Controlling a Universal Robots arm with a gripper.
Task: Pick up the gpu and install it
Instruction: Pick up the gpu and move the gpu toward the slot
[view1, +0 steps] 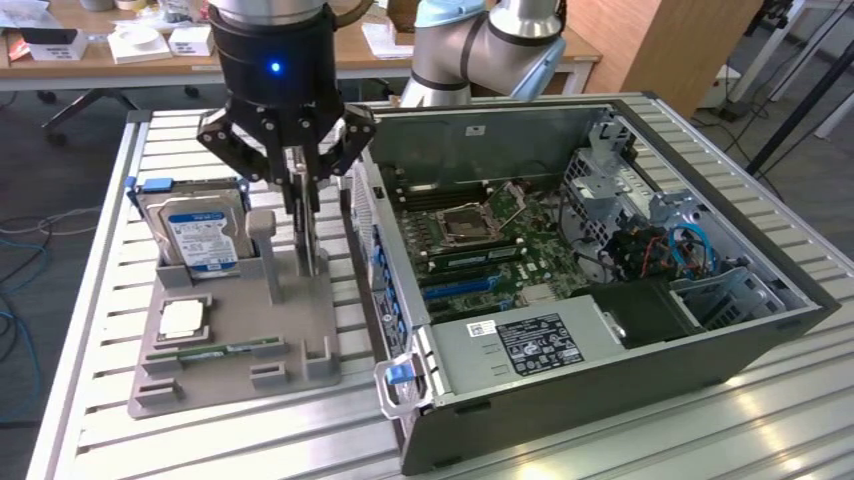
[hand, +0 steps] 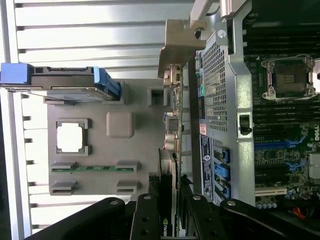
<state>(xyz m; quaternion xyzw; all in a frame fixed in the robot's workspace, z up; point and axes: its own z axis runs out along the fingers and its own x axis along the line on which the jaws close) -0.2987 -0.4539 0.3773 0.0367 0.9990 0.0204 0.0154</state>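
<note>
**Card gripped on edge, tight beside the case**

I have the gripper (view1: 306, 188) closed on the top edge of the graphics card (view1: 311, 240). The card stands on edge over the grey tray (view1: 227, 385), left of centre in the exterior frame, between the hard drive (view1: 200, 232) and the open computer case (view1: 561, 410). I cannot tell whether its lower edge has left the tray slot.

The step in hand, as I judge it, is getting the card out of the tray cleanly. I would keep it dead upright and pull along its own plane, because a grey post (view1: 267, 255) stands just beside it on one side and the case wall is near on the other. A tilt could make the thin board bind or swing, so a slow, square lift seems safest. The grip also looks narrow for so long a card.

The exterior view gives me height and layout: how far the card hangs below the gripper, and the motherboard (view1: 487, 240) lying inside the case. The wrist view looks straight down the card's edge. It shows the fingers (hand: 146, 220) on either side of the board, the metal bracket (hand: 180, 42) at the far end, and how closely the card runs alongside the case's perforated rear panel (hand: 217, 85).
</note>
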